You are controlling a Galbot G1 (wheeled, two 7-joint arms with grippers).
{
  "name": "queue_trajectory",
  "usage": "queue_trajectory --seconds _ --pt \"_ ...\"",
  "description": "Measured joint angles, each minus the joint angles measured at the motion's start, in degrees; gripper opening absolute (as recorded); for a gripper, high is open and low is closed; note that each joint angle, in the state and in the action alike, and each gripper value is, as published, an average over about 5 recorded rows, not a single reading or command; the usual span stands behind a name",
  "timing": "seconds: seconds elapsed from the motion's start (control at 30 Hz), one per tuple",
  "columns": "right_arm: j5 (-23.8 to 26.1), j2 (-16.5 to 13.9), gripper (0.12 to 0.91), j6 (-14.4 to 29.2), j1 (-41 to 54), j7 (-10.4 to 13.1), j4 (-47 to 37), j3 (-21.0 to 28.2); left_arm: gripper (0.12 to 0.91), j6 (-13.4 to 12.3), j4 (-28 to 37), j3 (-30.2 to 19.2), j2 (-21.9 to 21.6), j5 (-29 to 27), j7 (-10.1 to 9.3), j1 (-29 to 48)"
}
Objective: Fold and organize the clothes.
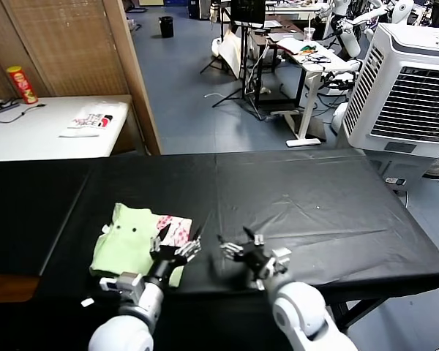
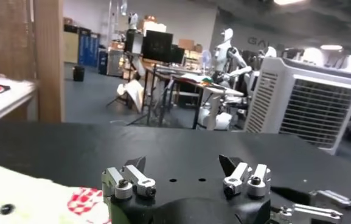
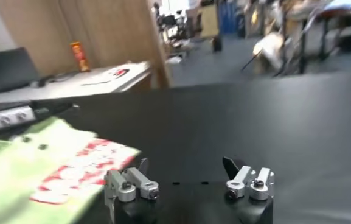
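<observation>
1. left claw point(image 1: 181, 247) gapes wide, empty, over the folded shirt's point(image 1: 128, 241) right edge.
2. right claw point(image 1: 243, 250) also wide, just beside it above the black table point(image 1: 314, 205).
3. shirt lies folded near the table's front-left; probably lift straight up so the fold stays neat.

A robotics lab: white humanoid robots point(image 1: 351, 22) stand at cluttered desks point(image 1: 307, 55), beside a monitor on a stand point(image 1: 247, 11), a large air cooler point(image 1: 410, 88) and, apparently, cables across the blue floor point(image 1: 197, 88).
</observation>
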State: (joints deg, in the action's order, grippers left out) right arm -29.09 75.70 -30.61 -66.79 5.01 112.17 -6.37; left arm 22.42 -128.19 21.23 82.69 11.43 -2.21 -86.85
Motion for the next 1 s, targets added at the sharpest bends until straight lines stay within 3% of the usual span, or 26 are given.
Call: queue_trajectory --seconds 0.13,0.27,0.43,0.53,0.77,0.87,1.0 --pt "-5.7 1.7 0.798 -3.2 3.4 3.2 -1.9 4.8 0.798 -0.3 -0.2 1.4 0.1 -0.2 -0.12 -1.2" --pt "-8.3 3.8 0.794 -5.3 5.4 6.7 -4.2 8.6 0.798 -0.6 -0.5 2.5 0.3 -0.2 -0.30 -2.0" --pt "-8.6 5.4 0.693 -5.5 6.2 7.8 -6.6 11.0 0.798 -0.8 -1.4 4.4 0.3 1.8 -1.04 -2.1" --pt "-8.1 5.9 0.570 -5.0 6.6 7.5 -7.7 11.4 0.798 -0.9 -2.0 5.9 0.0 3.3 -1.37 -1.8" --pt "-4.8 5.8 0.194 -3.6 6.3 4.9 -8.8 11.0 0.798 -1.1 -2.9 8.6 -0.8 4.2 -1.61 -2.0" --pt "-2.4 4.9 0.127 -2.5 5.6 2.7 -7.9 10.1 0.798 -1.4 -2.8 9.0 -0.8 4.1 -1.61 -2.1" --pt "2.1 2.0 0.122 0.0 4.6 -1.3 -6.2 7.3 0.798 -1.7 -2.1 9.5 -0.9 4.0 -1.67 -1.7"
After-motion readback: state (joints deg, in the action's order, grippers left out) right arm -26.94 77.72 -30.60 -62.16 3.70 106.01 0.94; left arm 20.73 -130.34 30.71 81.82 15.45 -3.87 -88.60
